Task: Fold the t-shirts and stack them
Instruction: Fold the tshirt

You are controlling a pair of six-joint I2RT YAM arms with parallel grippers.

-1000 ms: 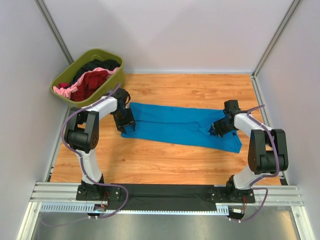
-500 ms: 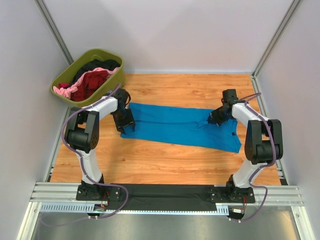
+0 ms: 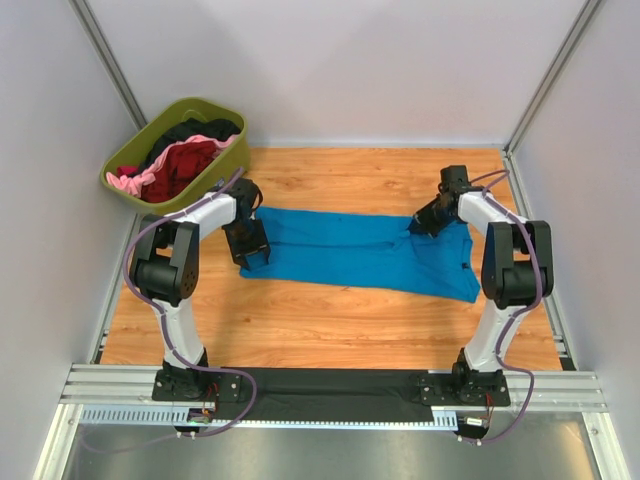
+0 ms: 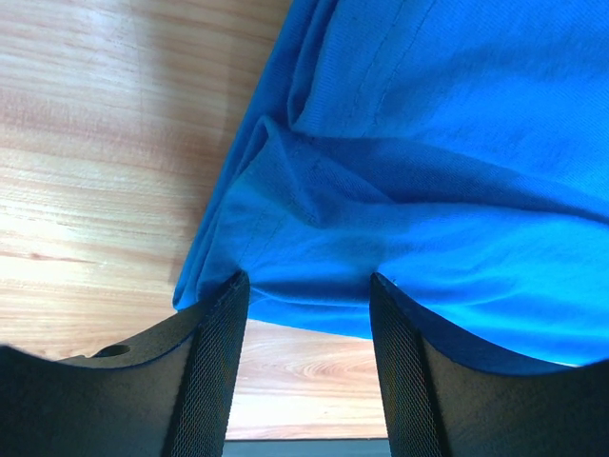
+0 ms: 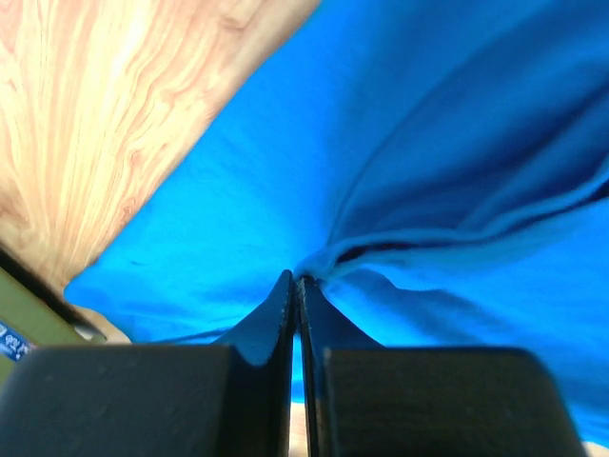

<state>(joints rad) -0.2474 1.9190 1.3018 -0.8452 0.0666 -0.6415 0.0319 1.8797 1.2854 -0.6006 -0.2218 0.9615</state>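
Note:
A bright blue t-shirt lies as a long band across the wooden table. My left gripper stands open at the shirt's left end. In the left wrist view the cloth's edge meets the tips of my left gripper, with bare wood between the fingers. My right gripper is shut on a pinched fold of the blue t-shirt near its right end; the right wrist view shows the cloth bunched at the tips of the right gripper. Dark red, pink and black shirts lie in the tub.
An olive-green tub stands at the back left corner, just behind the left arm. White walls and metal posts enclose the table. A black strip and rail run along the near edge.
My right gripper has shut on the blue cloth and moved toward the back of the table, pulling a fold of the shirt with it. The left arm has stayed put.

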